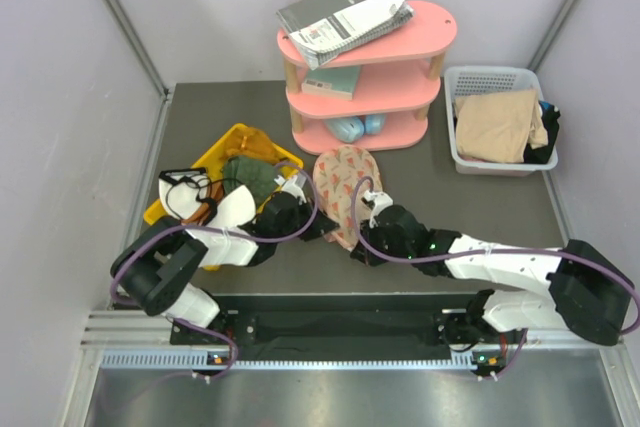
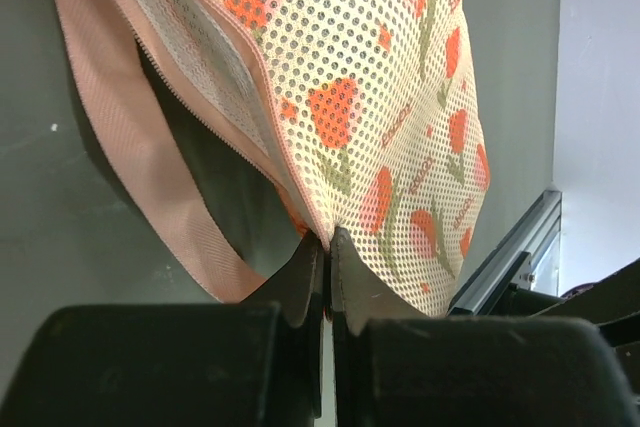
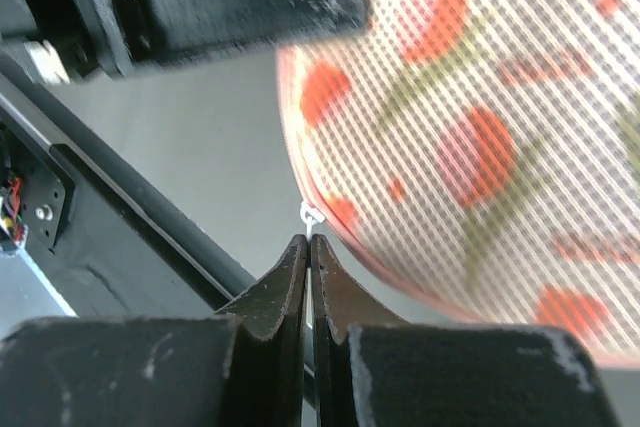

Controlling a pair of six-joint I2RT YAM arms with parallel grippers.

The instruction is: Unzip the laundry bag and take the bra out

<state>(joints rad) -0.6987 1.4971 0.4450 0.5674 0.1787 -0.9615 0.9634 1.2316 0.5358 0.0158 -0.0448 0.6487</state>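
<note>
We log laundry bag [image 1: 345, 187] mid-table, long axis approx 12–6, L gripper [image 2: 328, 247] clamped on its 7 o'clock seam, R gripper [image 3: 309, 252] tips closed at 5 o'clock w/ zip pull [image 3: 312, 213] touching (held? can't tell), so pull prob. travels toward 12; bra not seen.

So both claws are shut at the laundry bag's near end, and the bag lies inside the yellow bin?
No: the top view shows the laundry bag on the table beside the yellow bin, not inside. Left claw and right claw are shut at its near end.
</note>
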